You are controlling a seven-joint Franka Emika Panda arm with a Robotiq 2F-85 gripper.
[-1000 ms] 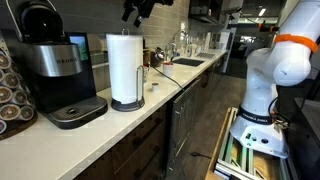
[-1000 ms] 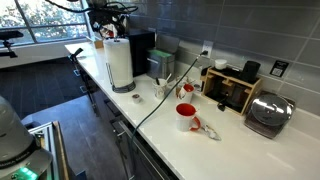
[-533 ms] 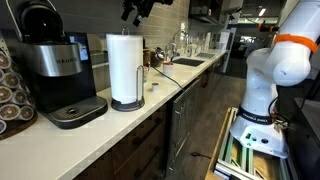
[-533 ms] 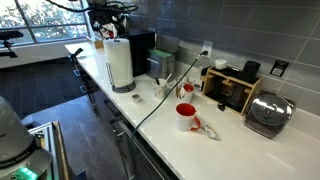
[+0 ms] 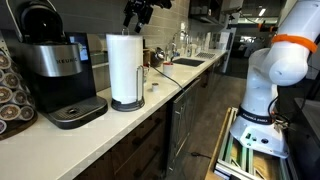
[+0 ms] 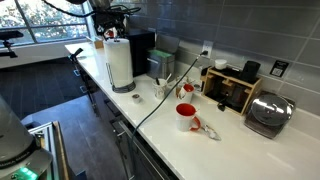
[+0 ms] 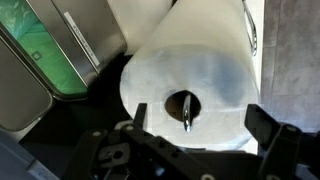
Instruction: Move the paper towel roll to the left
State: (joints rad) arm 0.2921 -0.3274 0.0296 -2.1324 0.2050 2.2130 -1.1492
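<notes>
None of the move was done: the paper towel roll (image 5: 125, 68) stood ungrasped beside the coffee maker (image 5: 55, 72), tool (image 5: 133, 18) spread wide above the roll.

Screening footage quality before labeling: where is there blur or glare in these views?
Wrist view: the paper towel roll fills the frame, soft and out of focus. In an exterior view, the window is bright with daylight; in an exterior view, the coffee maker looks sharp and evenly lit.
</notes>
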